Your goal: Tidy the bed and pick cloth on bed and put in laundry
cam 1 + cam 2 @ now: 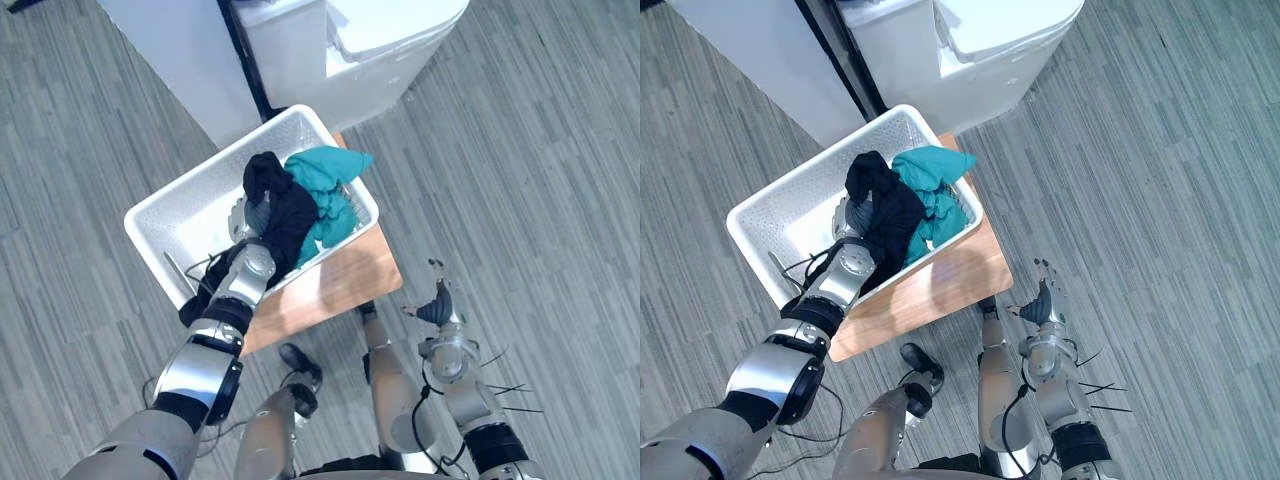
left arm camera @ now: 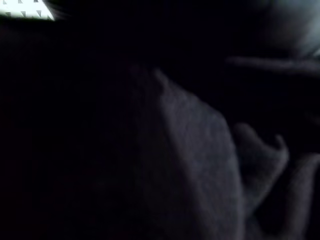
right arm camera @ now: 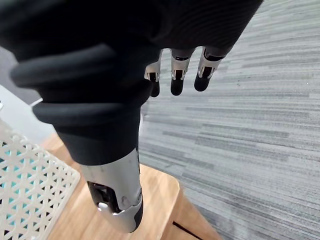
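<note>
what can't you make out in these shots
1. Left hand: in both eye views the black cloth drapes over it, so its grip is unreadable.
2. Left wrist view: the same cloth lies against the camera, hiding the hand.
3. White basket: anything under the teal cloth is covered.
4. White unit: cut off by the top edge.

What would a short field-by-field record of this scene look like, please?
basket: white perforated laundry basket on a wooden table
contents: black cloth and teal cloth, touching, both in the basket
left hand: inside the basket, against the black cloth
right hand: open, holding nothing, beside the table over the grey floor
</note>
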You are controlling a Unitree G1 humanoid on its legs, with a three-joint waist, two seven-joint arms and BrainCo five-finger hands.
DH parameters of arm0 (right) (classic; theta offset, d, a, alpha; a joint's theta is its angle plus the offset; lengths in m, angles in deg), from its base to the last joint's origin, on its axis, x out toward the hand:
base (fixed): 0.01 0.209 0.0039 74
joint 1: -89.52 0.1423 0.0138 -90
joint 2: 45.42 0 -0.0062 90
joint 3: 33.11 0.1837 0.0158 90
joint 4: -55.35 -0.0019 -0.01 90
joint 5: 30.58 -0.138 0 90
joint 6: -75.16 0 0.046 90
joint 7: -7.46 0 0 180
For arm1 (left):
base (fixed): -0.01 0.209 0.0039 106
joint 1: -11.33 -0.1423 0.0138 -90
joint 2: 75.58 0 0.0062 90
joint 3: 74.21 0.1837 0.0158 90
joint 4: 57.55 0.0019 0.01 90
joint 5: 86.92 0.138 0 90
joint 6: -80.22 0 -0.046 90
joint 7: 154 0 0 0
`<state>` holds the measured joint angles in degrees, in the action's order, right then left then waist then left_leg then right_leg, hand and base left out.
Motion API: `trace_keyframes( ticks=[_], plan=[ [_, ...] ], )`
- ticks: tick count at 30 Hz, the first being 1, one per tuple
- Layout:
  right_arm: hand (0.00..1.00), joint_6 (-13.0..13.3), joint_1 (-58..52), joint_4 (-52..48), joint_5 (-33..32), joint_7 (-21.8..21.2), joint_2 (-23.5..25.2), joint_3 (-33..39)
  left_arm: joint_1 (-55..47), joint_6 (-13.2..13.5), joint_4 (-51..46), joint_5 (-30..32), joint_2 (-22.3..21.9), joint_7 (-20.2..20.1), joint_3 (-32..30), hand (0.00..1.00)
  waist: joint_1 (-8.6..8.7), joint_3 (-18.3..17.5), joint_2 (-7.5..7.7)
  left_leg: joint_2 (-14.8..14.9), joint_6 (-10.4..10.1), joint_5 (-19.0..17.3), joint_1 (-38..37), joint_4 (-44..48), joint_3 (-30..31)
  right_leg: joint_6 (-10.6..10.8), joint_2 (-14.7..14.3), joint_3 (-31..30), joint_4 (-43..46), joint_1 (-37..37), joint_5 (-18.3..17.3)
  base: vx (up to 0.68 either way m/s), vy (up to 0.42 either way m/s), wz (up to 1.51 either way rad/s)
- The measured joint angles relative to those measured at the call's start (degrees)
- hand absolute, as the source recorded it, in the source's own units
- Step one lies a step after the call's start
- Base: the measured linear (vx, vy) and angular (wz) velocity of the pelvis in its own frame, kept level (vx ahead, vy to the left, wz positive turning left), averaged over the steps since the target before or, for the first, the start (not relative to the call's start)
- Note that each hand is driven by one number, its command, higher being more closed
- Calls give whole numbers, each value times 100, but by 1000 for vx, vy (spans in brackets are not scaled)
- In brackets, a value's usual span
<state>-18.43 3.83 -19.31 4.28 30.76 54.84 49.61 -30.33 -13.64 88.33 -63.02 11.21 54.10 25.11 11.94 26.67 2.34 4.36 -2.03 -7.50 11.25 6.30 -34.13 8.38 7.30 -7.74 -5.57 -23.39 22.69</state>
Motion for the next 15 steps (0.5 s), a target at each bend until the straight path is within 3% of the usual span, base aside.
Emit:
trace_keyframes(
  ticks=[5,11,13,15],
  plan=[
    [0,106,-162,-173,-57,15,210,-36,-52,-54,-96,289,-63,-20,52,0,-50,1,2,185,11,151,16,-19,-203,-64,-41,8,0,18,56,67,18,20],
    [0,108,-467,-176,-76,-91,44,-32,-1149,34,-1413,278,-292,-41,221,0,-131,36,-62,191,-9,164,-695,-40,1,-60,-19,453,-3,846,30,70,23,20],
    [0,118,-717,-154,-80,-134,26,23,-1581,180,-1947,271,-321,-46,235,0,-172,7,-57,174,-2,143,-888,-128,203,-199,11,646,-4,1147,-94,-17,47,61],
    [0,122,-1059,35,-80,-278,26,72,-2296,328,-2636,225,-262,-59,211,0,-271,-243,-7,16,-3,81,-991,-237,342,-243,165,852,10,1369,-599,-26,1,54]
  ],
)
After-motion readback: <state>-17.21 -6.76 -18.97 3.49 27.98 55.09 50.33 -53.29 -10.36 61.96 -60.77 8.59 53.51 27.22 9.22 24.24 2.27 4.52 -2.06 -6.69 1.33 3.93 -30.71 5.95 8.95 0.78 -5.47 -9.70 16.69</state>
